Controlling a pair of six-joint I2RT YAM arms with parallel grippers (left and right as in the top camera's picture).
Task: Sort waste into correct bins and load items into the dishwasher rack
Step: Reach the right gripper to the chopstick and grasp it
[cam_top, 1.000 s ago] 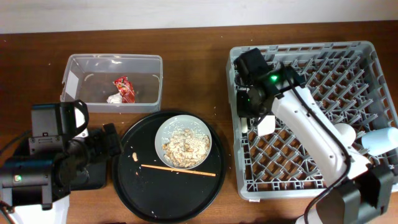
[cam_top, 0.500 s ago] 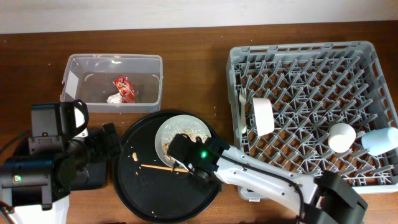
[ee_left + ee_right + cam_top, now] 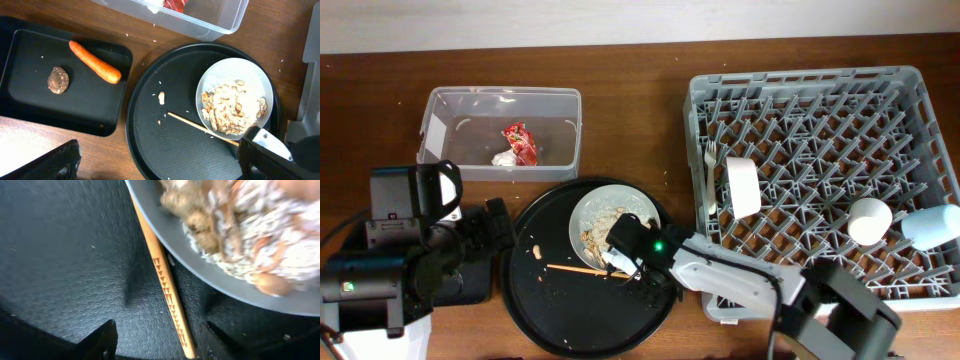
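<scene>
A wooden chopstick (image 3: 578, 269) lies on the round black tray (image 3: 560, 315) beside the pale bowl (image 3: 582, 215) of rice-like scraps. My right gripper (image 3: 626, 266) is open low over the chopstick's (image 3: 167, 292) right end, one finger on either side, close to the bowl's rim (image 3: 200, 255). My left gripper (image 3: 160, 167) is wide open and empty at the tray's left edge. The carrot (image 3: 95, 62) and brown lump (image 3: 58, 80) lie in the shallow black tray (image 3: 30, 115). The clear tub (image 3: 555, 110) holds the red wrapper (image 3: 519, 141) and tissue wad (image 3: 503, 158).
The grey rack (image 3: 820, 80) at the right holds a small dish (image 3: 742, 187) on edge, a white fork (image 3: 710, 180), a white cup (image 3: 869, 220) and a light blue cup (image 3: 930, 226). A food crumb (image 3: 161, 98) lies on the round tray.
My right arm left the small dish standing in the rack, swung over to the round tray and opened its jaws around the chopstick's end. The left arm has not moved.
</scene>
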